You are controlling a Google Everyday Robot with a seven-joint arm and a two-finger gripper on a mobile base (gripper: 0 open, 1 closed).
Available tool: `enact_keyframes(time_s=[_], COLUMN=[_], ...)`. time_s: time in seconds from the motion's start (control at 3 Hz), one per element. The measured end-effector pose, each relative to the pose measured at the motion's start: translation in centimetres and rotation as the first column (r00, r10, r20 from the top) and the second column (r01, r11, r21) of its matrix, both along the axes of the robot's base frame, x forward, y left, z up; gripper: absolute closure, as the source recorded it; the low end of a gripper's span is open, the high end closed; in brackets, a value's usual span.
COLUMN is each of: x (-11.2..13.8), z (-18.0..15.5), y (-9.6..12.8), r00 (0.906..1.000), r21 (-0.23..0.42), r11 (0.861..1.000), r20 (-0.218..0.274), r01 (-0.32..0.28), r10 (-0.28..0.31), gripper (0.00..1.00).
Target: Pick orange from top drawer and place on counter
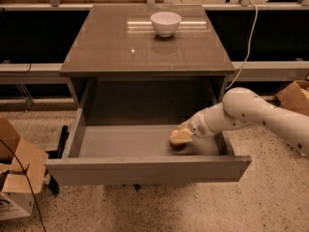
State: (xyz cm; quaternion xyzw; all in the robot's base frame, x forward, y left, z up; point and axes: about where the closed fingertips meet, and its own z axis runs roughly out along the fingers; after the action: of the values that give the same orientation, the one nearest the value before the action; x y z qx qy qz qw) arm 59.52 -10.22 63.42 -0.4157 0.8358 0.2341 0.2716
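A grey-brown cabinet stands on a speckled floor. Its top, the glossy counter surface, is seen from above and in front.

Below it the top drawer is pulled fully out, showing a smooth grey interior.

A white robot arm reaches in from the right, crossing over the drawer's right wall and sloping down to the left.

A cardboard box sits on the floor at the left.

A white bowl stands near the back edge of the counter surface.

The gripper, pale yellow at its tip, is low inside the drawer, right of centre and close to the drawer floor. Whether its grasp is released or clenched cannot be told.

The orange can be made out in part. It is at and under the gripper tip, partly hidden by it.

Likely risks: a loose or off-centre grasp could nudge the round fruit away across the smooth drawer floor. On the way up, the arm could catch the drawer's right wall or the overhanging front edge of the counter surface. Set down carelessly, the orange could roll on the glossy top or bump the bowl.
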Motion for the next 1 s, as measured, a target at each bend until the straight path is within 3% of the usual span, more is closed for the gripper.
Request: enact_keyframes(time_s=[0.33, 0.67, 1.0], x=[-0.6, -0.8, -1.0], z=[0.0, 0.6, 6.9], y=[0.1, 0.3, -0.9], r00=[0.9999, 1.0000, 0.9977], r21=[0.012, 0.024, 0.045], r11=[1.000, 1.000, 0.999], r20=[-0.011, -0.004, 0.068], r01=[0.005, 0.006, -0.005], r10=[-0.004, -0.006, 0.002], gripper=[0.94, 1.00, 1.00])
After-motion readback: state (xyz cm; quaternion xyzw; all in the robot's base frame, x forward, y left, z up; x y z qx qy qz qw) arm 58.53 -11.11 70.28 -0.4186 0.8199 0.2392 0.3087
